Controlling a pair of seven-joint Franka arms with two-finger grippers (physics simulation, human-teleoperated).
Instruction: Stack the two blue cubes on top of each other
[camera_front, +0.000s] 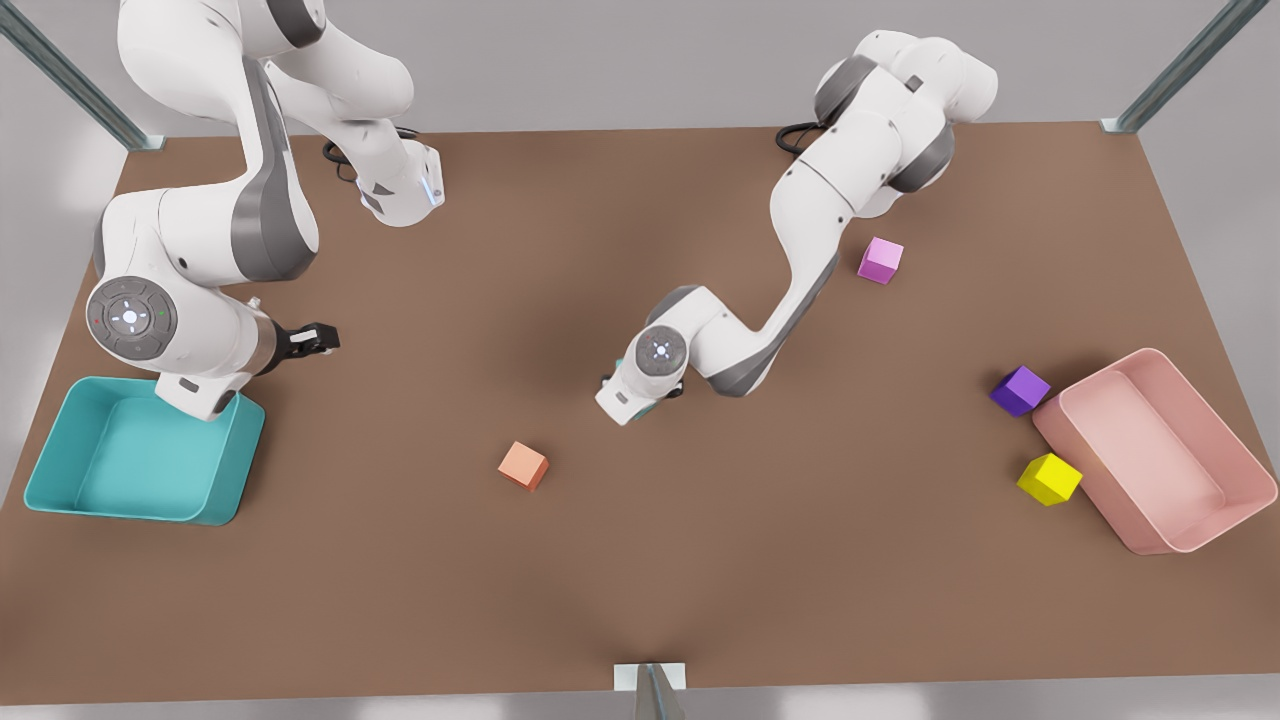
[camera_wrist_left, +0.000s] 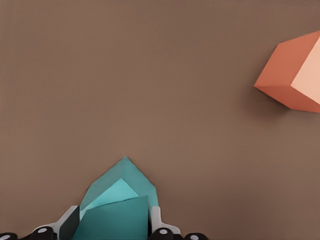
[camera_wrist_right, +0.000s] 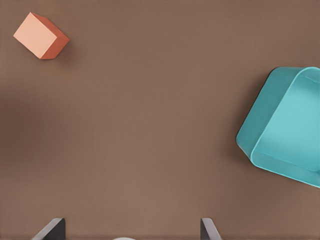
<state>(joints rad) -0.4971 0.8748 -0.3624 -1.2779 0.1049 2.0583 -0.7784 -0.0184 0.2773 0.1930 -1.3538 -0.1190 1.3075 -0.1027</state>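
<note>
left gripper (camera_wrist_left: 114, 232) clamps blue cubes (camera_wrist_left: 117, 200), half-hidden | right gripper (camera_wrist_right: 132, 235) fingers apart

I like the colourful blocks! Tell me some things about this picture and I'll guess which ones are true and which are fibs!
1. The orange cube sits alone on the brown table. True.
2. The purple cube is inside the pink bin. False: the purple cube rests on the table just outside the pink bin.
3. The left pincer has a teal cube between its fingers. True.
4. The right pincer is holding the yellow cube. False: the right pincer is open and empty near the teal bin; the yellow cube lies by the pink bin.
</note>
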